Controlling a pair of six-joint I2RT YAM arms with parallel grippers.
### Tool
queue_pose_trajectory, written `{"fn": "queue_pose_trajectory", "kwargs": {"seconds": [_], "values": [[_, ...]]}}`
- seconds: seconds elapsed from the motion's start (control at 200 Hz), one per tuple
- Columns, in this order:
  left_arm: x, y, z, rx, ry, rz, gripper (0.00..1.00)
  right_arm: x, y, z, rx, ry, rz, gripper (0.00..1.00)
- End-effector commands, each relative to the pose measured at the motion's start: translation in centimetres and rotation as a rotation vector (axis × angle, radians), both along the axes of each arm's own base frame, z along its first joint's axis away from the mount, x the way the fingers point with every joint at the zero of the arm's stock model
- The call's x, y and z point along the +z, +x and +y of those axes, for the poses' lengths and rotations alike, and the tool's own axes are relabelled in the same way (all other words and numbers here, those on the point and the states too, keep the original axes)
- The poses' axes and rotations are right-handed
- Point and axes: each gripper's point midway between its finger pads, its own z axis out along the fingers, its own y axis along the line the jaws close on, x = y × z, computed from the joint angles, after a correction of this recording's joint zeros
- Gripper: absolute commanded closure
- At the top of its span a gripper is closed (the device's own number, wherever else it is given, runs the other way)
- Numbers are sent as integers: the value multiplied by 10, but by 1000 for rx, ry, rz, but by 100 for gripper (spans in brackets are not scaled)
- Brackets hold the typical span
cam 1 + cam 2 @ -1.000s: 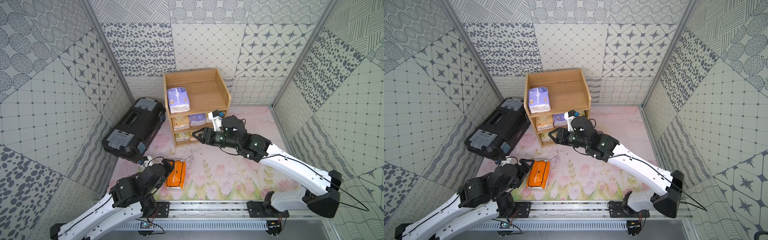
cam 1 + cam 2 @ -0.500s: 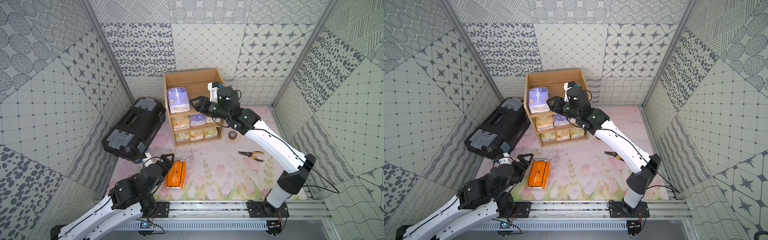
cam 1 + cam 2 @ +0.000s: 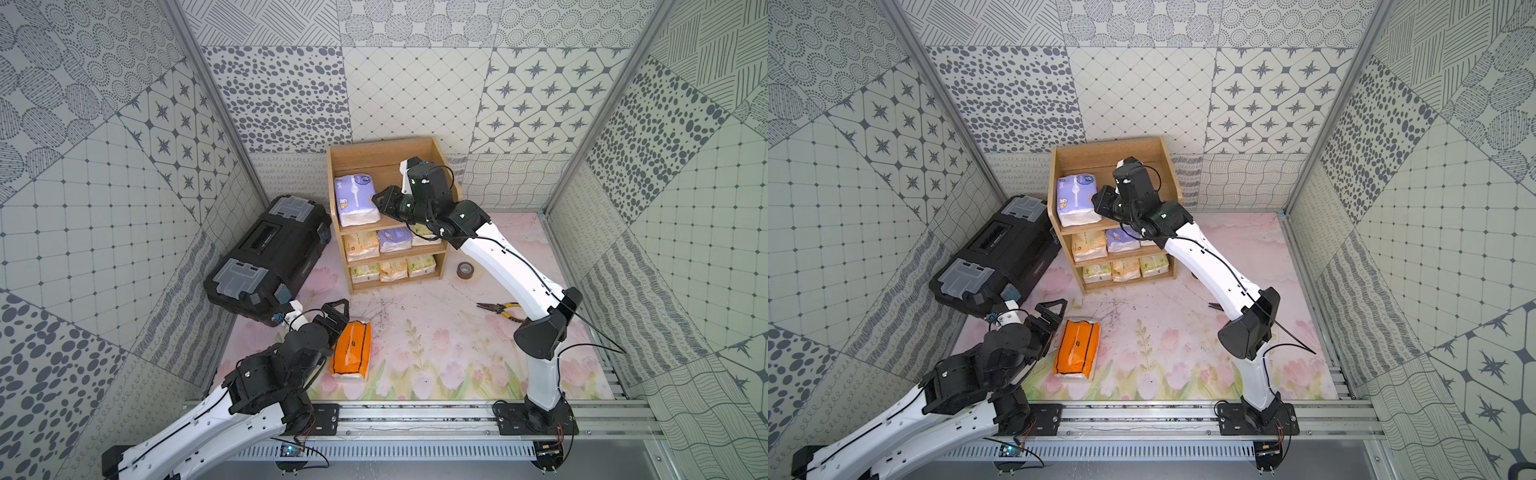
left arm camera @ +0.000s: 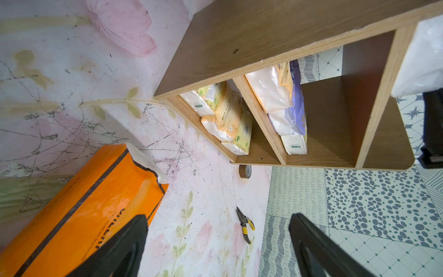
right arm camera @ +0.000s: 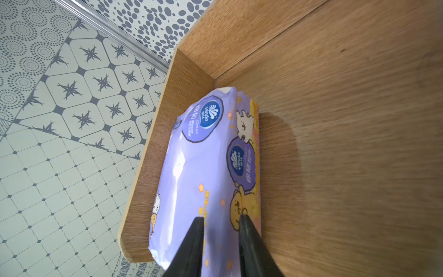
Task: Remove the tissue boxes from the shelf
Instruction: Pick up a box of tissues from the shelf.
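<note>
The light-wood shelf stands at the back. On its top tier lies a lavender tissue pack. My right gripper reaches in from the right. Its jaws are drawn close together on the pack's near edge, with wrap between them. The middle tier holds a peach pack and a lavender one. Three pale packs fill the bottom tier. An orange pack lies on the mat. My left gripper hovers open beside it, holding nothing.
A black toolbox sits left of the shelf, near my left arm. A grey tape roll lies on the mat right of the shelf. Yellow-handled pliers lie close under my right forearm. Patterned walls close in on three sides.
My right arm has swung up from the lower tiers to the top tier, and its jaws have narrowed onto the lavender pack. The left gripper has hardly moved beside the orange pack.
</note>
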Motion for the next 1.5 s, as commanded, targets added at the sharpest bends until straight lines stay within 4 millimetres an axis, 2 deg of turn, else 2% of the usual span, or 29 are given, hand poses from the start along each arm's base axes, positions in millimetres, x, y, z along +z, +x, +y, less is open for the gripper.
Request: {"fn": "queue_pose_trajectory", "kwargs": {"seconds": [0.0, 0.23, 0.545, 0.68, 0.946, 1.036, 1.246, 1.491], "values": [[23, 10, 1, 39, -10, -75, 3, 9, -1, -1, 10, 4, -19, 81], [41, 14, 1, 55, -22, -111, 3, 13, -8, -11, 15, 15, 0, 100], [106, 25, 1, 64, -49, -237, 2, 35, -20, -33, 7, 60, 1, 100], [138, 38, -12, 27, -108, -295, 1, 33, -29, -48, -7, 61, 23, 100], [189, 72, -55, -107, -208, -406, 0, 22, -47, -74, -23, 55, 68, 100], [195, 84, -64, -122, -218, -406, 1, 21, -53, -80, -20, 73, 75, 100], [194, 118, -88, -165, -283, -391, 1, 22, -61, -93, -20, 91, 81, 100], [177, 140, -112, -221, -297, -324, 0, 22, -68, -101, -6, 107, 83, 100]]}}
